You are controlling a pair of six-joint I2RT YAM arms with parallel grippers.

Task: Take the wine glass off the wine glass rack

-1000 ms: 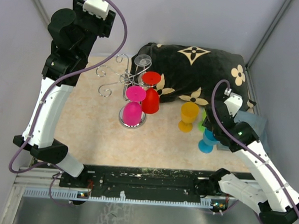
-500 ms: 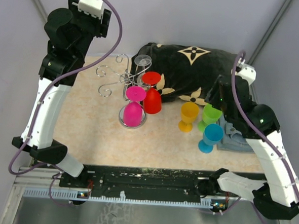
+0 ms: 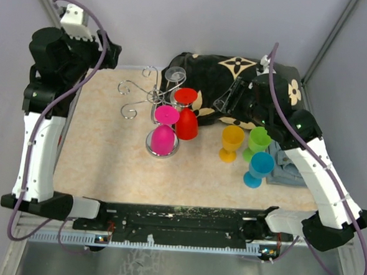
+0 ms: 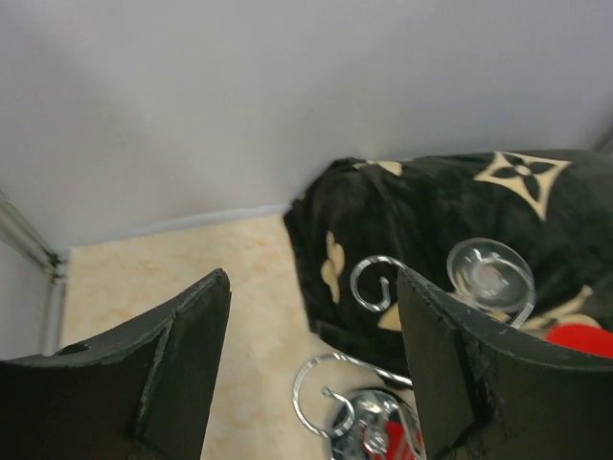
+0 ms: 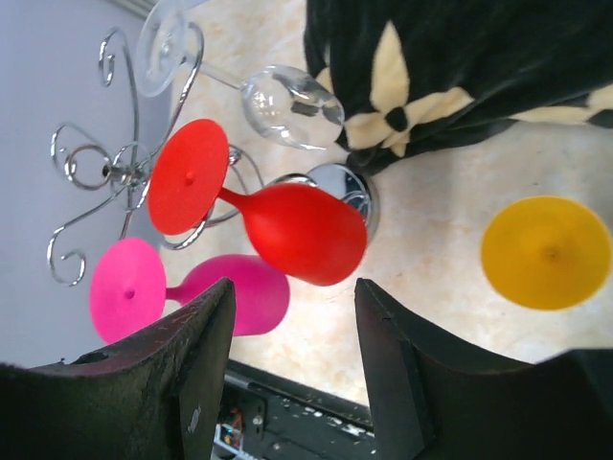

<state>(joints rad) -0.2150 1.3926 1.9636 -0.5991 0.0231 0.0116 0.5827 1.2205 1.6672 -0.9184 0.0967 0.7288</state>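
Note:
The silver wire wine glass rack point(image 3: 150, 97) stands on its round chrome base point(image 3: 170, 150) at mid-table. A red glass point(image 3: 185, 122), a pink glass point(image 3: 163, 136) and a clear glass point(image 3: 175, 74) hang upside down from its arms. My right gripper point(image 3: 226, 99) is open and empty, over the black cushion just right of the rack. In its wrist view point(image 5: 295, 292) the red glass point(image 5: 302, 230) lies just ahead of the fingertips, apart from them. My left gripper point(image 3: 108, 47) is open and empty, high at the back left. Its wrist view point(image 4: 311, 287) looks down on the rack's curled hooks point(image 4: 374, 283).
A black cushion with cream flowers point(image 3: 249, 76) lies behind the rack. An orange glass point(image 3: 232, 140), a green glass point(image 3: 258, 141) and a blue glass point(image 3: 258, 167) stand upright at the right. A blue-grey cloth point(image 3: 293, 172) lies under the right arm. Walls close the back and sides.
My right arm rose from beside the blue and green glasses and swung back and left toward the rack. My left arm drew back to the left. The glasses have not moved.

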